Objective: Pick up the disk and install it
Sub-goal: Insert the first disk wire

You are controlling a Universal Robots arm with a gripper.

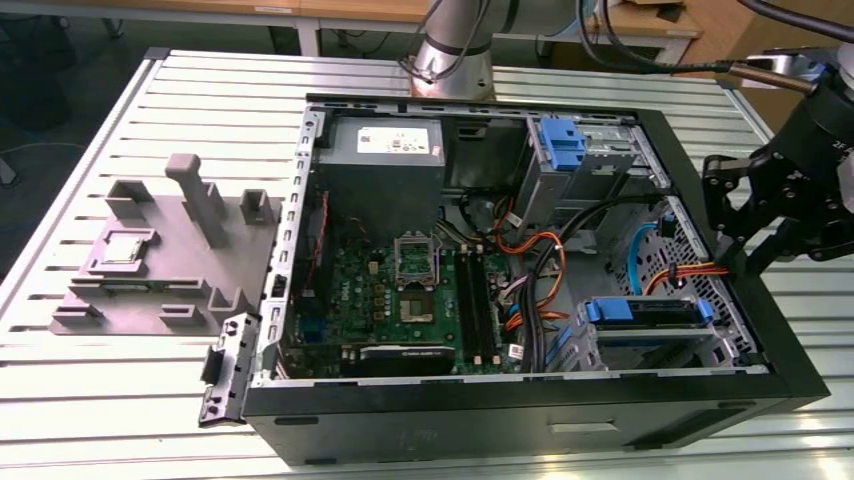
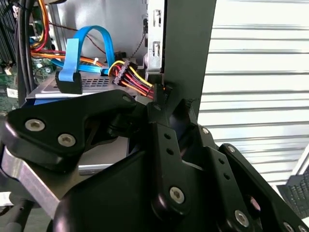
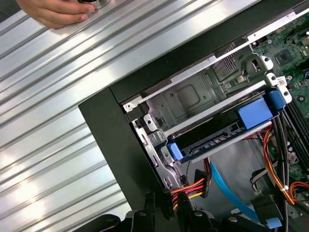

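One grey fixture [image 1: 160, 260] sits on the slatted tabletop [image 1: 94, 385] at the exterior view's left, with a small square part [image 1: 120, 247] lying in one of its recesses. Just beside it, toward the exterior view's right, lies an open black case [image 1: 534, 425]. Inside, the green board [image 1: 400, 290] fills the near left part and the grey supply [image 1: 387, 148] sits behind it. The arm's base [image 1: 454, 45] rises from the tabletop beyond the case. Farther right inside the case, the disk [image 1: 561, 145] sits in the near drive cage. In the first wrist view the disk [image 3: 219, 139] is slid into a slot of that cage, its blue carrier showing at both ends, with a bare slot between it and the case wall. The second wrist view shows a looped blue cable [image 2: 91, 36]. A plug [image 2: 129, 75] on red, yellow and black wires lies near the case wall, and the first wrist view shows this plug [image 3: 195, 186] hanging free of the disk. At the exterior view's right the pincer [image 1: 747, 235] hovers over the case's right wall, between the two cages. In both wrist views the pincer [image 2: 168, 104] [image 3: 167, 212] has its tips a narrow gap apart, gripping the wires near the plug and well apart from the disk. A person's hand [image 3: 58, 12] rests on the tabletop outside the case.
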